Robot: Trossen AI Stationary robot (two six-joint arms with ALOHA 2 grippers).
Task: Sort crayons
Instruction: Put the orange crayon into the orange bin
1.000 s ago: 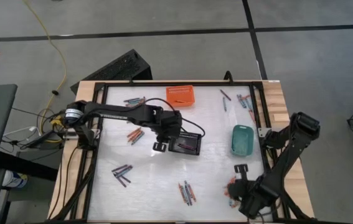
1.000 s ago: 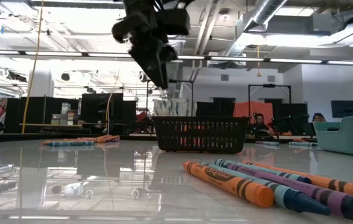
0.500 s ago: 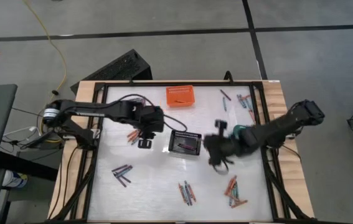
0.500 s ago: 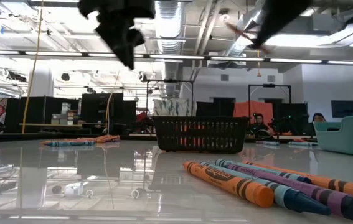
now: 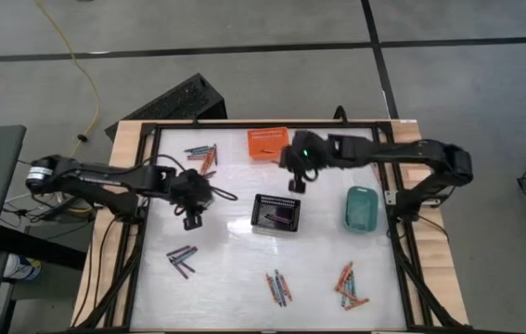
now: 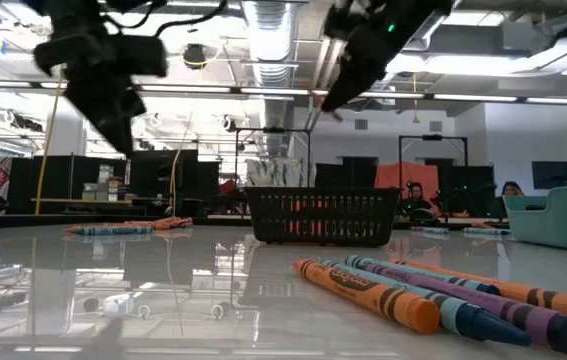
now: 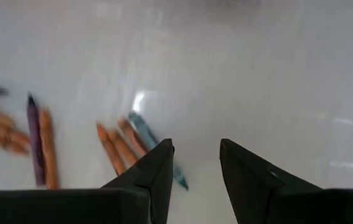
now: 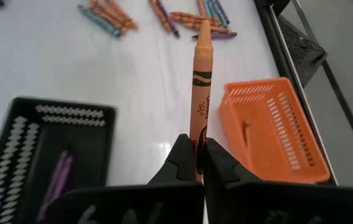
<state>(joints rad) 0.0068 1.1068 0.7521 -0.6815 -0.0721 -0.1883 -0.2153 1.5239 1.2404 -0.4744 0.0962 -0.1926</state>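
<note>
Crayons lie in loose groups on the white table: at the far left (image 5: 202, 148), near left (image 5: 181, 260), near middle (image 5: 278, 288) and near right (image 5: 351, 288). My left gripper (image 5: 191, 221) (image 7: 195, 168) hovers open over a few orange and teal crayons (image 7: 126, 146), with nothing between its fingers. My right gripper (image 5: 295, 181) (image 8: 198, 155) hangs between the orange basket (image 5: 269, 143) and the black basket (image 5: 276, 213), shut on an orange crayon (image 8: 201, 74). Purple crayons (image 8: 58, 177) lie in the black basket. My right gripper pinches the orange crayon's back end (image 8: 199, 134) between its two fingers. The crayon runs on along the fingers and sticks out well past them, tip first. The fingers slant down from the table's right side, and the crayon is lifted clear of the table beside the orange basket (image 8: 269, 130).
A teal basket (image 5: 361, 208) stands at the table's right. More crayons lie at the far right (image 5: 365, 153). A black frame (image 5: 142, 232) rims the table. In the low view, several crayons (image 6: 413, 295) lie close to the near edge.
My right gripper has swung from the near right corner up and toward the far edge, past the teal basket to the orange basket, carrying the orange crayon. My left gripper has drawn back from the black basket toward the table's left edge, sinking a little and staying open.
</note>
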